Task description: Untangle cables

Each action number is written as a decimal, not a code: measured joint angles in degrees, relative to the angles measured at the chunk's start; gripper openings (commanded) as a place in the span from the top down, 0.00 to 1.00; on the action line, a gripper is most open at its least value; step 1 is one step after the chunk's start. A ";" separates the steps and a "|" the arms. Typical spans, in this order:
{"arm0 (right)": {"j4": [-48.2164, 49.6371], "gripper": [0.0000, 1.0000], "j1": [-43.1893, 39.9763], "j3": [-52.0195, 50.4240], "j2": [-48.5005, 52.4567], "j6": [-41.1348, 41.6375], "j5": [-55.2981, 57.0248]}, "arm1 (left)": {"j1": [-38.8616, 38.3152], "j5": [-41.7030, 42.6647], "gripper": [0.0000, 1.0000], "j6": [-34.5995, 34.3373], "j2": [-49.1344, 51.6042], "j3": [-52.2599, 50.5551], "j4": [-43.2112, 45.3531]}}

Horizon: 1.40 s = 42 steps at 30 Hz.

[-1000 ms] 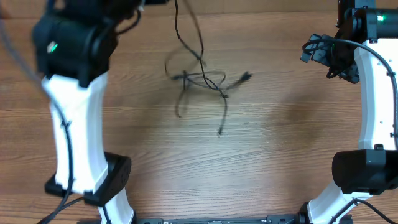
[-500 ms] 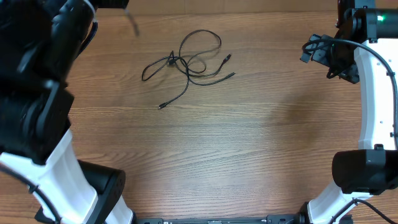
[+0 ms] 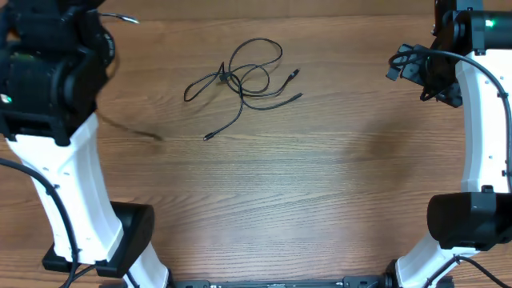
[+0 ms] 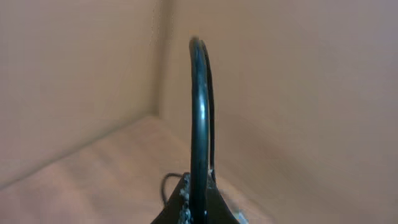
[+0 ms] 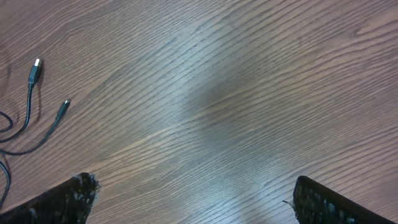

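A tangle of thin black cables (image 3: 240, 78) lies on the wooden table at the back middle, with loops and several loose plug ends. Two of its plug ends (image 5: 34, 70) show at the left edge of the right wrist view. My left gripper (image 4: 196, 208) is shut on a separate black cable (image 4: 198, 118), which arches up out of the jaws, raised well above the table. A thin blurred dark line (image 3: 132, 130) trails beside the left arm (image 3: 48, 68). My right gripper (image 5: 196, 199) is open and empty over bare wood, at the far right (image 3: 416, 68).
The left arm's white column and base (image 3: 104, 240) stand at the front left. The right arm's base (image 3: 468, 220) stands at the front right. A beige wall fills the left wrist view.
One second ago the tangle hung lifted and blurred; it dropped to the table further left and has lain still since. The left arm swung about at the far left. The right arm has not moved.
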 measured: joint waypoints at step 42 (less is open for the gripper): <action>0.02 0.00 0.00 0.00 0.00 0.00 0.00 | 41.20 36.39 0.00 -3.82 0.00 -49.55 -11.98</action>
